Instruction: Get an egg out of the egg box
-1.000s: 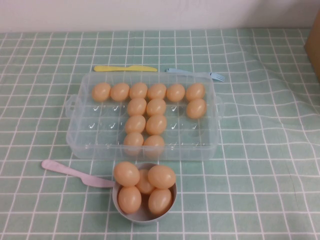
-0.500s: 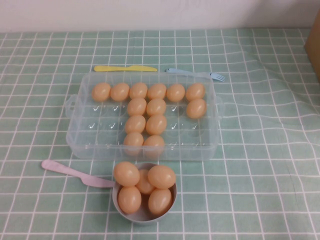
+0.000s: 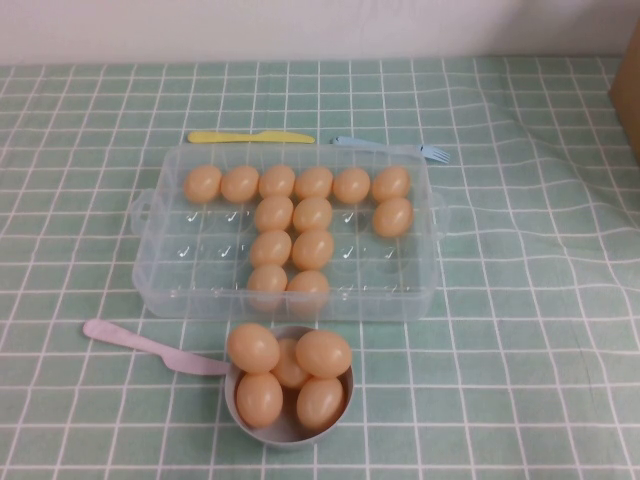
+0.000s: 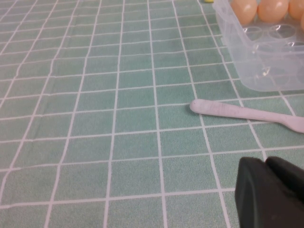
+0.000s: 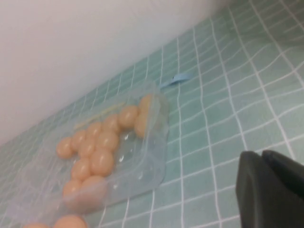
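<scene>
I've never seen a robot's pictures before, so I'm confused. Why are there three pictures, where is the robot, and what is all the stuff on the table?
The robot has two arms, each ending in a gripper, a kind of pinching hand. One camera looks down from above; neither arm reaches into that view. The other two cameras ride on the wrists.

From above you see a green checked tablecloth with a clear egg box holding peach-orange eggs, such as this egg. In front of it a grey bowl holds more eggs. A pink knife lies beside the bowl, and a yellow knife and blue fork lie behind the box.

The black shape in the left wrist view is the left gripper, shut, over the cloth near the pink knife. The right gripper, also shut, is off to the box's side. Neither holds anything.
</scene>
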`<action>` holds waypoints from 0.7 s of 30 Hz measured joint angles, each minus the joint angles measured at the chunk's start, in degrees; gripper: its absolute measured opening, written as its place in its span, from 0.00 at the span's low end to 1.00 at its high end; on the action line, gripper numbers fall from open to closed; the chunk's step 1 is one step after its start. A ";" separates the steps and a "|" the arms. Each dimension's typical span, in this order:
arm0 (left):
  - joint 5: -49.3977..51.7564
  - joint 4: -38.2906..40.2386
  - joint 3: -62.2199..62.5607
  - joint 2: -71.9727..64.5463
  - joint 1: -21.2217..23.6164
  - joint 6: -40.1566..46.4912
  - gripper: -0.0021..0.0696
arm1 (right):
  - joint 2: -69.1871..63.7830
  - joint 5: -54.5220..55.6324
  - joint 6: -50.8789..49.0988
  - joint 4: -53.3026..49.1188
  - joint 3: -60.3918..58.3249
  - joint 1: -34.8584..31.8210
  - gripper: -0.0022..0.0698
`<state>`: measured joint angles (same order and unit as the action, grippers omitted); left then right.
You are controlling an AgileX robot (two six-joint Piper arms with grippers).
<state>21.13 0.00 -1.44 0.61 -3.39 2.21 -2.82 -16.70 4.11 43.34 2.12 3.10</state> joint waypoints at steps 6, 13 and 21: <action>0.00 0.00 0.00 0.00 0.00 0.00 0.02 | -13.64 -13.19 4.99 -0.62 11.59 0.00 0.01; 0.00 0.00 0.00 0.00 0.00 0.00 0.02 | -33.47 -29.42 8.95 -8.30 27.52 0.00 0.01; 0.00 0.00 0.00 0.00 0.00 0.00 0.02 | -52.37 -37.92 8.86 -17.64 42.33 3.05 0.01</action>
<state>21.13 0.00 -1.44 0.61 -3.39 2.21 -55.19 -54.62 12.97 25.71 44.45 6.15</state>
